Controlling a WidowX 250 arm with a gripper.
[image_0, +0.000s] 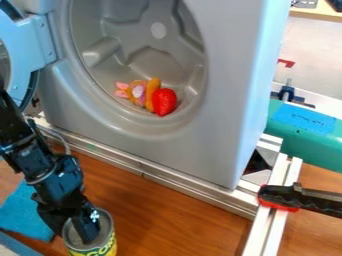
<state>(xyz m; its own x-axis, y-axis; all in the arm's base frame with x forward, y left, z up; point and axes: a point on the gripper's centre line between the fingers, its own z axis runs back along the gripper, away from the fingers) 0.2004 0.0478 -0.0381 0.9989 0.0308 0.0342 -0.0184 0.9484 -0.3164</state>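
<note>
The black gripper (79, 220) hangs down at the lower left, right over an open-topped can (105, 244) with a green and yellow label. Its lower end overlaps the can's mouth, and part of it looks to be inside the rim. The can stands upright on the wooden table (180, 220). Inside the round drum of a grey toy washing machine (207, 155) lie a red strawberry-like toy (164, 101) and, touching it on the left, an orange plush toy (137, 93) with pink and purple parts.
The washer's round door (41, 42) is swung out at the upper left, near the arm. A blue cloth (25, 214) lies left of the can. Metal rails (167, 181) run along the washer's base, with a black and red clamp (284, 197) at the right and a teal case (310, 145) behind.
</note>
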